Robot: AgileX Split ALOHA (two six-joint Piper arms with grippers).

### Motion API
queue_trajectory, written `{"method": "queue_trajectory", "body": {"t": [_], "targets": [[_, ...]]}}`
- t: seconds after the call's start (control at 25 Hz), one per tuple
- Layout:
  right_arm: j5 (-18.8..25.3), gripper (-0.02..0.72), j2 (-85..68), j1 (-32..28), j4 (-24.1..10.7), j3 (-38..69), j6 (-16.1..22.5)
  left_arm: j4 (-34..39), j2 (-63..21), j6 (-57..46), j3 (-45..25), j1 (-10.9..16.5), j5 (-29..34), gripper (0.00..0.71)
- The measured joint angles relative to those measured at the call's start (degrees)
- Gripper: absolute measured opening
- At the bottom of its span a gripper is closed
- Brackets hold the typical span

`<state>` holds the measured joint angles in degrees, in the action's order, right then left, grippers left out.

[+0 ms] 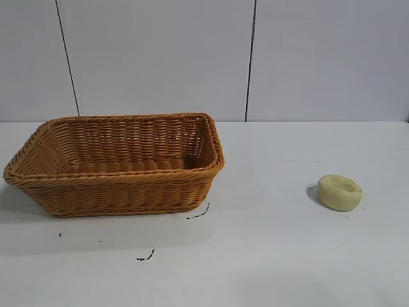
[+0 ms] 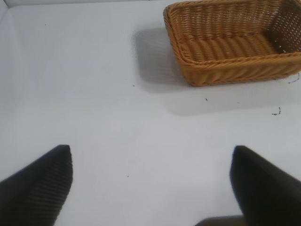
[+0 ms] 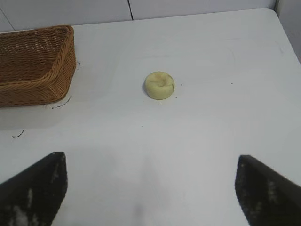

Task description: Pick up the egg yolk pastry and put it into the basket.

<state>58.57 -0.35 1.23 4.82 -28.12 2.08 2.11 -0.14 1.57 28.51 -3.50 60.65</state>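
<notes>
The pastry (image 1: 340,192), alone near the worktop's (image 1: 268,256) right edge and well apart from the basket (image 1: 115,192), looks light, soft and crumbly, so the right gripper (image 3: 150,188), jaws spread like the left gripper's (image 2: 150,183), should pinch its rounded sides gently.

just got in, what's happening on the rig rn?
Nothing is being handled yet. The pastry sits alone on the table, well to the right of the basket, which looks empty. The right hand is open, above the table short of the pastry and facing it. The left hand is open too, over bare table on the basket's side. No grasp has started.
</notes>
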Motion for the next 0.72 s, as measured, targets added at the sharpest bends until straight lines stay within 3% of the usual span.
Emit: {"method": "queue_trajectory", "body": {"t": [0.24, 0.56, 0.72], "targets": [[0.1, 0.696, 7.2, 0.0, 0.0, -1.1, 0.0, 0.0, 0.0, 0.0, 0.0, 0.0, 0.0, 0.693], [-0.2, 0.696, 37.6, 0.0, 0.0, -7.2, 0.0, 0.0, 0.0, 0.0, 0.0, 0.0, 0.0, 0.693], [-3.1, 0.696, 53.5, 0.0, 0.0, -11.5, 0.0, 0.0, 0.0, 0.0, 0.0, 0.0, 0.0, 0.693]]}}
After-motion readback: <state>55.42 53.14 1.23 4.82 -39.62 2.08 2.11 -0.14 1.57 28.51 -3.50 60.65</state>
